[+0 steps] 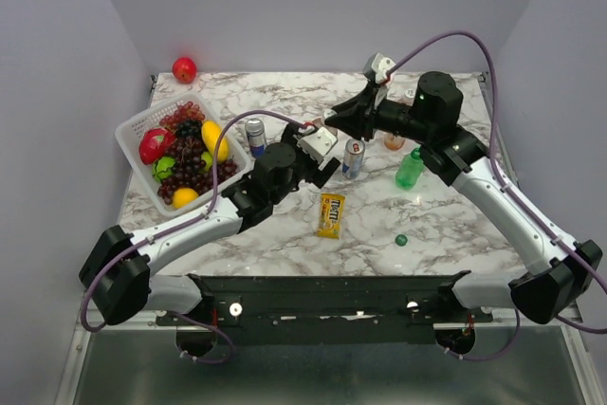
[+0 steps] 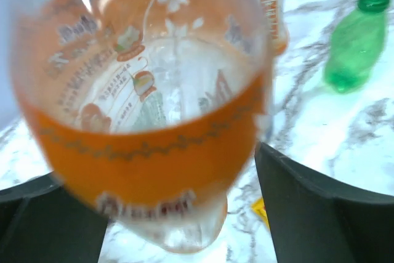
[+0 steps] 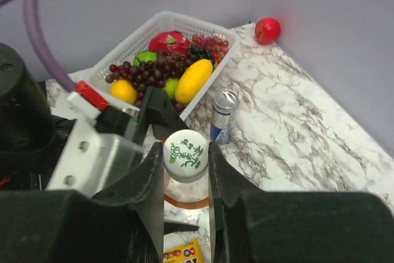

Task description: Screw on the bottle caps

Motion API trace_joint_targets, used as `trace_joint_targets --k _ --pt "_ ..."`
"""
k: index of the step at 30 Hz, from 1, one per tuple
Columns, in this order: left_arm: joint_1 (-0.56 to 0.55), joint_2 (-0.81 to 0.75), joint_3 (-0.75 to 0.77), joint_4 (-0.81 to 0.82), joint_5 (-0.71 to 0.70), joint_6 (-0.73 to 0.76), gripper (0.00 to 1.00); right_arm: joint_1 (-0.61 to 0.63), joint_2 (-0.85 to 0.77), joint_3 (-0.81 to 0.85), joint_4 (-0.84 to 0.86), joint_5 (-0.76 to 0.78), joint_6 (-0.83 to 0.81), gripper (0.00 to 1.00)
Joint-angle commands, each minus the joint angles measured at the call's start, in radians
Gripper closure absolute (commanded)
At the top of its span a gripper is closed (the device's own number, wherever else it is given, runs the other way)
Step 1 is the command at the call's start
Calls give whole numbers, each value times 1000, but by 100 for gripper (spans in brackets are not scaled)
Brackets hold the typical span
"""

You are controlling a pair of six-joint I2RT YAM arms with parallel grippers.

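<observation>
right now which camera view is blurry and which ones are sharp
Left wrist view: orange bottle sits too close to the lens, blurred, label print unreadable; green bottle behind is slightly soft. Right wrist view: white cap is crisp, its green print clear. Top external view: even light, soft shadows.

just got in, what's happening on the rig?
The right tool is shut on the white cap sitting on an orange bottle. The left tool sits around that bottle; whether it grips is unclear. The green bottle stands uncapped, its green cap loose on the table.
</observation>
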Motion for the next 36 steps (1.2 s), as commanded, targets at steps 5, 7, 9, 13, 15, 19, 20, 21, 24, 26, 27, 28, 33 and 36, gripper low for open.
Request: trace_joint_targets --k 5,7,9,13,15,19,20,21,24,26,27,28,33,36 --pt "61 -168 -54 -329 111 33 1 -44 217 232 -187 80 -150 100" --pt "84 -197 -77 -389 94 1 1 -49 290 310 -210 91 -185 100" --pt "124 -254 -117 -449 103 -36 1 -58 346 368 -235 97 -193 100" --pt "156 -303 -143 -515 148 -65 1 -82 441 430 -249 88 -207 100" --pt "174 -306 -142 -515 206 -77 1 -101 479 438 -235 77 -199 100" --pt "188 -288 -129 -489 252 -81 1 -124 527 441 -198 45 -182 99" --pt "190 -277 -122 -483 255 -79 1 -127 535 436 -187 45 -181 99" --pt "190 -271 -117 -477 257 -78 1 -127 539 429 -178 45 -181 99" --pt "190 -253 -100 -466 261 -70 1 -128 559 412 -157 47 -182 98" --pt "190 -245 -97 -460 261 -68 1 -128 568 398 -137 51 -182 97" --pt "191 -243 -96 -455 263 -67 1 -128 571 395 -132 53 -181 96" --pt "191 -240 -96 -455 263 -67 1 -130 574 390 -128 54 -184 95" --pt "194 -236 -93 -455 272 -64 1 -130 591 383 -121 76 -182 81" --pt "199 -233 -93 -454 275 -61 1 -130 593 370 -120 80 -185 78"
